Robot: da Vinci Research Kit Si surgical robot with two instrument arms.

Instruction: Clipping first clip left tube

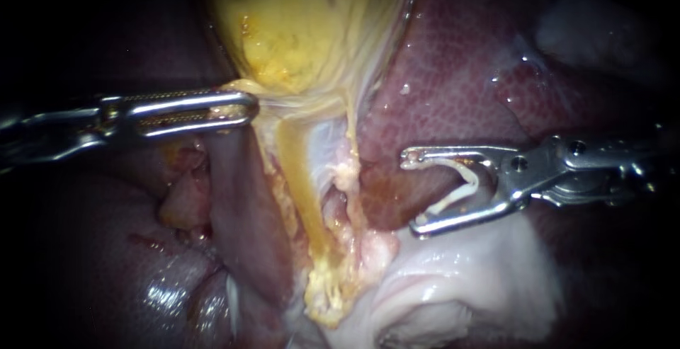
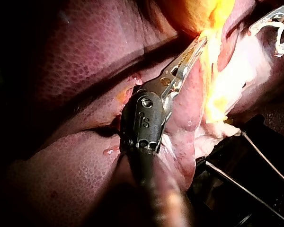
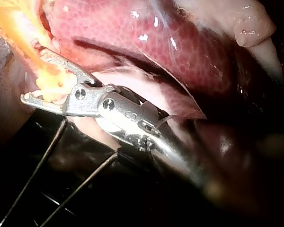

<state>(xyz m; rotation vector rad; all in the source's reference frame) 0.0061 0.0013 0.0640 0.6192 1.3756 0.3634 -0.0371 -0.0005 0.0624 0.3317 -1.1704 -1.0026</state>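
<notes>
Stage: early, by my read | your left instrument (image 1: 251,110), upper left, gripped the gallbladder (image 1: 304,23) by its lower edge | your right instrument (image 1: 409,193), centre right, carried a clip (image 1: 467,174) in wide jaws | left tube (image 1: 301,186), centre, stood bare; clipping not yet done

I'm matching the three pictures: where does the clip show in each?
Endoscope: clip held between the right instrument's spread jaws, right of the yellow strand.
Left wrist: clip across the strand from the left instrument.
Right wrist: cannot be told from pale tissue between its jaws.
Shared landmark: the yellow strand.
</notes>
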